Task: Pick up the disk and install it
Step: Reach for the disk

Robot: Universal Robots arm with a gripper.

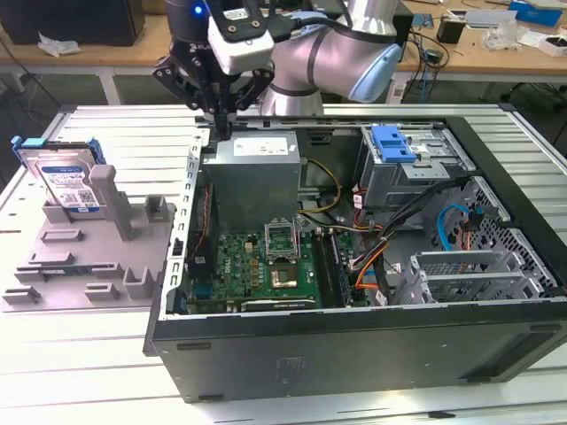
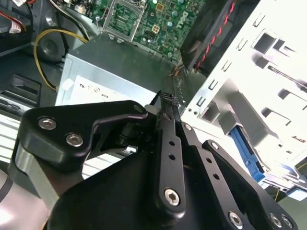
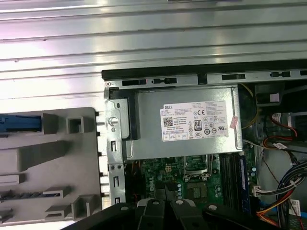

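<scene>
The claw (image 1: 221, 124) hangs point-down over the far corner of the open computer case (image 1: 354, 354). It is just above the power supply (image 1: 257, 173), where that box meets the case's side wall. In the second wrist view the claw (image 2: 166, 98) looks clenched, tip against tip, with nothing between. In the first wrist view the claw (image 3: 160, 203) again reads as pressed together and empty.

The nearest hazard, I judge, is the case wall itself. The tips sit low and close to its rim, so a sideways sweep without lift could clip the sheet metal or scrape the power supply's lid. A claw that arrives shut would also knock the disk rather than straddle it.

The disk (image 1: 66, 181) is outside the case, well apart from the claw, toward the exterior view's left. It stands on edge in a grey fixture (image 1: 89, 257) on the table (image 1: 89, 372), label facing the camera and its blue carrier framing it. In the first wrist view the carrier shows as a blue strip (image 3: 19, 123) at the fixture's edge. A tall grey post (image 1: 106, 190) rises just beside the disk, so an off-line approach could strike it. An off-centre pinch might tip the disk in its slot.

Farther out, the drive cage (image 1: 416, 173) with its blue bracket (image 1: 392, 142) sits among loose cables (image 1: 381, 239). These could snag a carried load.
</scene>
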